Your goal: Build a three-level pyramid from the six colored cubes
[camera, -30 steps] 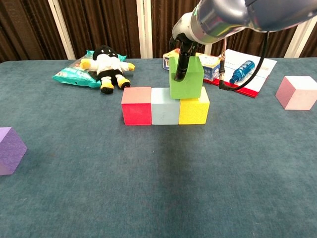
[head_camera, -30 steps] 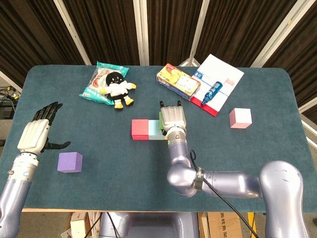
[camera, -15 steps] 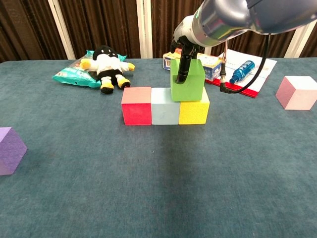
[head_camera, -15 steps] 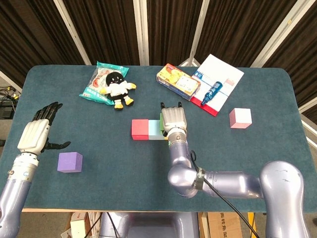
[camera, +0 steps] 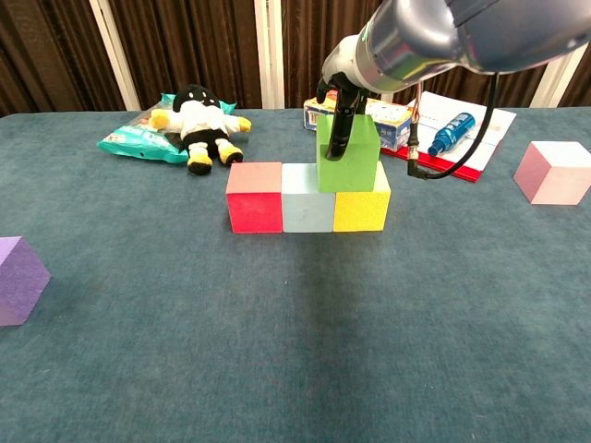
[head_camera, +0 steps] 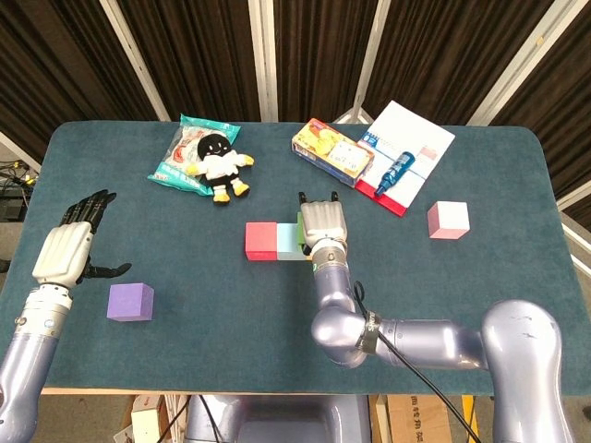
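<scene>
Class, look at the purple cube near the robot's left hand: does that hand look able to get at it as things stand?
Probably yes. The left hand is open and holds nothing, and the purple cube sits alone on bare table beside it.

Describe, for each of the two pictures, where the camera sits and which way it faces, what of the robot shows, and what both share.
Head view: high above the near table edge, looking down on the table; both arms, left hand and right hand show.
Chest view: lower, but well above the table, facing the far curtain; only the right arm and hand on the green cube.
Shared: cube row, purple cube, pink cube, plush toy.
</scene>
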